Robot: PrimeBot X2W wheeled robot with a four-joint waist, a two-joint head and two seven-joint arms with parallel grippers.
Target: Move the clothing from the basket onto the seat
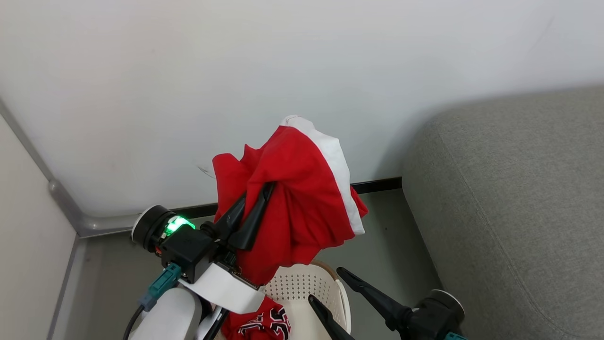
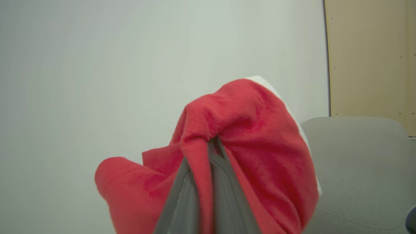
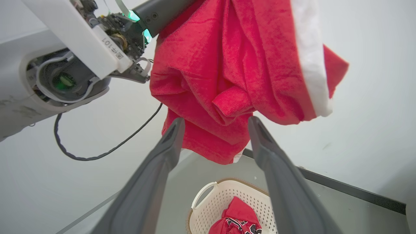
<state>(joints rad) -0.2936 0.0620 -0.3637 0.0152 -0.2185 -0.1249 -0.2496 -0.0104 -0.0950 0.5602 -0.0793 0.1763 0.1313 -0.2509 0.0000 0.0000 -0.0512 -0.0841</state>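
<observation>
Cloth aloft: left gripper (image 1: pixel 258 192) was clamped tight on a bunched red garment (image 1: pixel 302 189), a fold of it pinched between the two dark fingers. The garment hung above the basket (image 1: pixel 302 288) and in front of the pale wall (image 1: pixel 188 94), with a white band (image 1: pixel 337 160) running down the edge nearest the seat (image 1: pixel 509 189). It hung left of the seat and apart from it. The basket stood on the grey floor (image 1: pixel 387 236) near the seat's front corner, and a second red garment with black-and-white lettering (image 3: pixel 237 221) lay inside it. Right gripper (image 1: pixel 325 284) had its fingers spread wide and held nothing. In the head view it sat low by the basket's rim; in the right wrist view its fingers pointed up at the hanging cloth's lower folds, and I could not tell whether they touched.
</observation>
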